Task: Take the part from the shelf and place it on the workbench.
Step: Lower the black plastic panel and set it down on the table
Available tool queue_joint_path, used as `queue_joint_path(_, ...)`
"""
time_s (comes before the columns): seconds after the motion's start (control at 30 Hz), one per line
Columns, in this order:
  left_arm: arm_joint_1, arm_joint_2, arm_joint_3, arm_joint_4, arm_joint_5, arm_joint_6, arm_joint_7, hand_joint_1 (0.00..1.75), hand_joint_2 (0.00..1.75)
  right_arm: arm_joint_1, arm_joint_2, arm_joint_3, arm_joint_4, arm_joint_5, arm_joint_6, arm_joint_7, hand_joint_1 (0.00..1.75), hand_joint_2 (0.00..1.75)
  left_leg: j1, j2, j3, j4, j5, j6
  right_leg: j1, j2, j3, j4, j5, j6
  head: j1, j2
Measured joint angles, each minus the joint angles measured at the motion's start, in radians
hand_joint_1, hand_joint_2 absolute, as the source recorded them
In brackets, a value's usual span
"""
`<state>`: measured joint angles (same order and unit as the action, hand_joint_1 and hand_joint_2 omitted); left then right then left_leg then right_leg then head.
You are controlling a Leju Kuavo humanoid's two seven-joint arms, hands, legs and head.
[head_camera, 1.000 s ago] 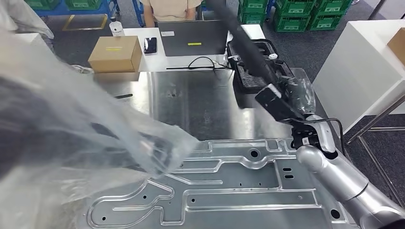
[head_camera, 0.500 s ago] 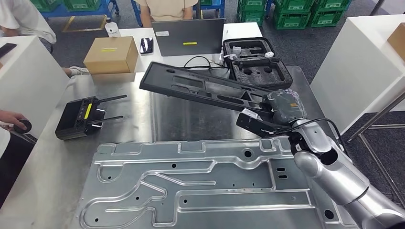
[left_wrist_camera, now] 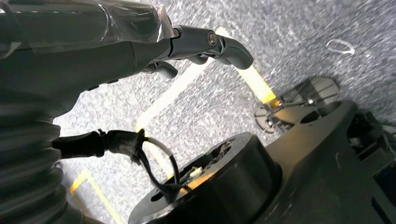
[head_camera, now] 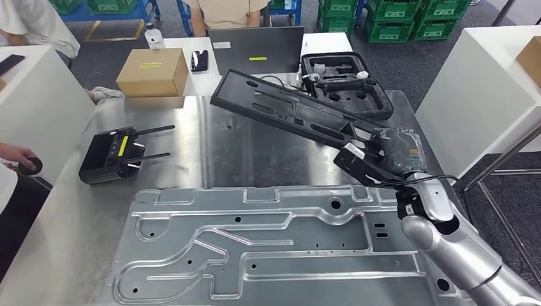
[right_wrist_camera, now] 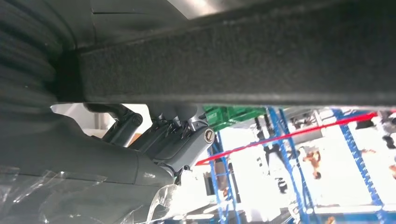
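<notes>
A long black moulded part (head_camera: 287,111) with cut-outs hangs tilted over the steel workbench (head_camera: 255,153), its far end raised toward the laptop. My right hand (head_camera: 392,153), wrapped in clear plastic, grips the part's near end at the bench's right side. Up close, the right wrist view has the part's dark felted edge (right_wrist_camera: 243,70) clamped under the fingers (right_wrist_camera: 187,140). My left hand (left_wrist_camera: 140,42) hangs down over the grey floor, its fingers loosely curved and holding nothing.
A large embossed metal panel (head_camera: 274,248) covers the near bench. A black remote controller (head_camera: 108,156) lies at the left, a cardboard box (head_camera: 153,71), a laptop (head_camera: 256,50) and an open black case (head_camera: 344,83) behind. A person's hand (head_camera: 16,156) rests at the left; a white table (head_camera: 478,95) stands right.
The camera view has settled on the bench after plastic film blocked it. My right hand has carried the part a little right and nearer, its far end now higher.
</notes>
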<state>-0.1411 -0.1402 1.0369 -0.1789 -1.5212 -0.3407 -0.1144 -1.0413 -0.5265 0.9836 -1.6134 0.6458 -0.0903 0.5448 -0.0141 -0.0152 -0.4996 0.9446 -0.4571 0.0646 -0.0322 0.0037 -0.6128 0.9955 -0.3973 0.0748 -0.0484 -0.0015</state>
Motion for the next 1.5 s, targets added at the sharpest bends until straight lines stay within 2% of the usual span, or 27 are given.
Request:
queue_joint_path(0.1,-0.001,0.0,-0.007,0.0,0.0,0.002,0.0,0.0,1.75,0.011,-0.012,-0.014,-0.019,0.005,0.006,0.005,1.75,1.75,-0.003,0.0,-0.004,0.003,-0.006,-0.008,0.003,0.004,0.009,-0.023,-0.002,-0.022,-0.001,0.0)
queue_joint_path(0.17,-0.002,0.0,-0.009,0.0,0.0,0.002,0.0,0.0,1.75,0.015,-0.016,-0.02,-0.027,0.006,0.007,0.007,1.75,1.75,-0.001,0.001,-0.013,0.027,-0.025,-0.015,0.002,0.004,0.009,-0.024,-0.001,-0.035,-0.001,0.0)
queue_joint_path(0.2,-0.004,0.001,-0.009,0.0,0.0,0.002,0.0,0.0,1.75,0.015,-0.017,-0.023,-0.032,0.006,0.007,0.007,1.75,1.75,0.001,0.001,-0.032,0.07,-0.049,-0.021,0.0,0.003,0.009,-0.025,-0.001,-0.04,-0.001,0.0)
queue_joint_path(0.3,-0.009,0.001,-0.01,0.0,0.0,-0.022,-0.001,0.0,1.75,0.022,-0.017,-0.033,-0.039,-0.007,0.0,0.008,1.75,1.75,0.002,0.002,-0.12,0.272,-0.137,-0.032,0.003,0.002,0.009,-0.025,-0.002,-0.048,-0.001,0.0)
queue_joint_path(0.33,-0.011,0.002,-0.01,0.0,0.0,-0.036,-0.001,0.0,1.75,0.027,-0.017,-0.036,-0.04,-0.016,-0.004,0.008,1.75,1.75,0.001,0.002,-0.135,0.308,-0.143,-0.032,0.004,0.002,0.009,-0.025,-0.002,-0.048,-0.001,0.0)
queue_joint_path(0.37,-0.012,0.002,-0.011,0.0,0.0,-0.046,-0.001,0.0,1.75,0.032,-0.017,-0.04,-0.041,-0.026,-0.008,0.008,1.75,1.75,0.0,0.002,-0.133,0.305,-0.131,-0.03,0.005,0.002,0.01,-0.025,-0.002,-0.048,-0.001,0.0)
queue_joint_path(0.4,-0.012,0.003,-0.012,0.0,0.0,-0.048,-0.001,0.0,1.75,0.036,-0.017,-0.044,-0.043,-0.033,-0.012,0.008,1.31,1.31,-0.001,0.002,-0.112,0.26,-0.102,-0.026,0.006,0.002,0.011,-0.025,-0.002,-0.048,-0.001,0.0)
queue_joint_path(0.47,-0.01,0.003,-0.014,0.0,0.0,-0.026,0.0,0.0,1.75,0.04,-0.018,-0.054,-0.047,-0.04,-0.017,0.008,0.44,0.44,-0.004,0.002,-0.046,0.115,-0.032,-0.012,0.009,0.003,0.013,-0.025,-0.001,-0.047,-0.001,0.0)
queue_joint_path(0.5,-0.009,0.002,-0.017,0.0,0.0,-0.011,0.0,0.0,1.75,0.041,-0.018,-0.06,-0.048,-0.041,-0.02,0.008,0.0,0.0,-0.006,0.002,-0.021,0.055,-0.013,-0.007,0.011,0.003,0.012,-0.025,0.0,-0.045,-0.001,0.0)
queue_joint_path(0.53,-0.007,0.001,-0.02,0.0,0.0,0.001,0.0,0.0,1.75,0.041,-0.019,-0.064,-0.049,-0.041,-0.023,0.008,0.0,0.0,-0.008,0.002,-0.009,0.021,-0.006,-0.003,0.013,0.003,0.009,-0.025,0.002,-0.041,-0.001,0.0)
queue_joint_path(0.63,-0.007,-0.002,-0.029,0.0,0.0,0.01,-0.001,0.0,1.75,0.046,-0.022,-0.07,-0.053,-0.037,-0.025,0.008,0.0,0.0,-0.008,0.0,-0.004,0.0,-0.004,0.004,0.011,0.003,0.004,-0.025,0.008,-0.028,-0.001,0.0)
queue_joint_path(0.7,-0.008,-0.004,-0.031,0.0,0.001,0.011,-0.003,0.0,0.87,0.049,-0.023,-0.074,-0.056,-0.034,-0.025,0.007,0.0,0.0,-0.004,0.001,0.002,-0.01,0.007,0.014,0.01,0.002,-0.013,0.016,-0.022,-0.02,-0.001,0.0)
queue_joint_path(0.77,-0.007,-0.006,-0.032,0.0,0.002,0.012,-0.006,0.0,0.0,0.054,-0.025,-0.077,-0.057,-0.03,-0.023,0.008,0.0,0.0,-0.002,0.002,0.005,-0.013,0.012,0.019,0.009,0.001,-0.065,0.14,-0.087,-0.012,-0.001,0.0)
queue_joint_path(0.8,-0.006,-0.006,-0.032,0.0,0.002,0.012,-0.007,0.0,0.0,0.06,-0.027,-0.078,-0.058,-0.029,-0.022,0.009,0.0,0.0,-0.002,0.002,0.004,-0.013,0.013,0.02,0.009,0.001,-0.095,0.209,-0.114,-0.009,-0.001,0.0)
queue_joint_path(0.83,-0.003,-0.006,-0.032,0.0,0.002,0.012,-0.008,0.0,0.0,0.065,-0.029,-0.078,-0.058,-0.028,-0.021,0.009,0.0,0.0,-0.002,0.002,0.004,-0.012,0.013,0.02,0.008,0.001,-0.117,0.256,-0.126,-0.005,-0.001,0.0)
queue_joint_path(0.87,-0.001,-0.006,-0.033,0.0,0.002,0.016,-0.009,0.0,0.0,0.07,-0.031,-0.079,-0.059,-0.028,-0.02,0.01,0.0,0.0,-0.002,0.002,0.005,-0.012,0.012,0.02,0.006,0.0,-0.122,0.266,-0.118,-0.003,0.0,0.0)
queue_joint_path(0.9,0.0,-0.007,-0.033,0.0,0.002,0.022,-0.01,0.0,0.0,0.072,-0.032,-0.079,-0.061,-0.028,-0.02,0.01,0.0,0.0,-0.001,0.003,0.006,-0.011,0.01,0.018,0.004,0.0,-0.107,0.234,-0.092,0.0,0.0,0.0)
queue_joint_path(0.97,-0.001,-0.01,-0.033,0.0,0.001,0.038,-0.011,0.0,0.0,0.071,-0.034,-0.082,-0.066,-0.027,-0.019,0.009,0.0,0.0,0.0,0.003,0.008,-0.006,0.003,0.01,0.0,-0.001,-0.039,0.096,-0.027,0.006,0.0,0.0)
queue_joint_path(1.0,-0.003,-0.012,-0.034,0.0,0.001,0.043,-0.011,0.0,0.0,0.07,-0.035,-0.083,-0.069,-0.027,-0.019,0.009,0.0,0.0,-0.002,0.003,0.006,-0.001,-0.002,0.005,0.0,0.0,-0.01,0.034,-0.008,0.004,0.0,0.0)
queue_joint_path(1.07,-0.006,-0.014,-0.034,0.0,0.001,0.044,-0.012,0.0,0.0,0.07,-0.035,-0.084,-0.073,-0.027,-0.018,0.01,0.0,0.0,-0.005,0.003,0.0,0.004,-0.007,-0.004,0.003,0.002,0.012,-0.016,-0.005,-0.008,-0.001,0.0)
queue_joint_path(1.17,-0.004,-0.016,-0.034,0.0,0.001,0.044,-0.012,0.0,0.0,0.07,-0.037,-0.087,-0.076,-0.026,-0.017,0.01,0.0,0.0,-0.002,0.004,-0.009,0.018,-0.019,-0.014,0.005,-0.001,0.009,-0.02,-0.005,-0.032,-0.001,0.0)
queue_joint_path(1.23,-0.004,-0.016,-0.034,0.0,0.001,0.044,-0.012,0.0,0.0,0.069,-0.039,-0.091,-0.08,-0.025,-0.017,0.011,0.0,0.0,0.003,0.006,-0.046,0.1,-0.065,-0.025,0.004,-0.003,0.009,-0.021,-0.004,-0.043,-0.001,0.0)
queue_joint_path(1.3,-0.004,-0.018,-0.034,0.0,0.001,0.044,-0.012,0.0,0.0,0.07,-0.04,-0.094,-0.083,-0.023,-0.016,0.013,0.0,0.0,0.007,0.007,-0.117,0.246,-0.126,-0.034,0.005,-0.003,0.008,-0.021,-0.004,-0.049,-0.001,0.0)
queue_joint_path(1.33,-0.004,-0.018,-0.034,0.0,0.001,0.044,-0.011,0.0,0.0,0.071,-0.04,-0.094,-0.085,-0.022,-0.015,0.013,0.0,0.0,0.009,0.007,-0.147,0.304,-0.142,-0.035,0.005,-0.002,0.008,-0.021,-0.004,-0.049,-0.001,0.0)
queue_joint_path(1.37,-0.003,-0.018,-0.034,0.0,0.001,0.044,-0.01,0.0,0.0,0.072,-0.04,-0.094,-0.086,-0.021,-0.015,0.013,0.0,0.0,0.009,0.007,-0.162,0.326,-0.139,-0.035,0.006,-0.001,0.008,-0.021,-0.004,-0.049,-0.001,0.0)
queue_joint_path(1.4,-0.003,-0.018,-0.034,0.0,0.001,0.044,-0.009,0.0,0.0,0.072,-0.04,-0.094,-0.087,-0.02,-0.015,0.013,0.0,0.0,0.009,0.007,-0.158,0.306,-0.118,-0.032,0.007,-0.001,0.009,-0.021,-0.004,-0.049,-0.001,0.0)
queue_joint_path(1.5,-0.004,-0.018,-0.034,0.0,0.001,0.044,-0.009,0.0,0.0,0.067,-0.039,-0.096,-0.088,-0.016,-0.015,0.012,0.0,0.0,0.003,0.008,-0.069,0.095,-0.014,-0.011,0.012,-0.001,0.012,-0.021,-0.004,-0.048,-0.001,0.0)
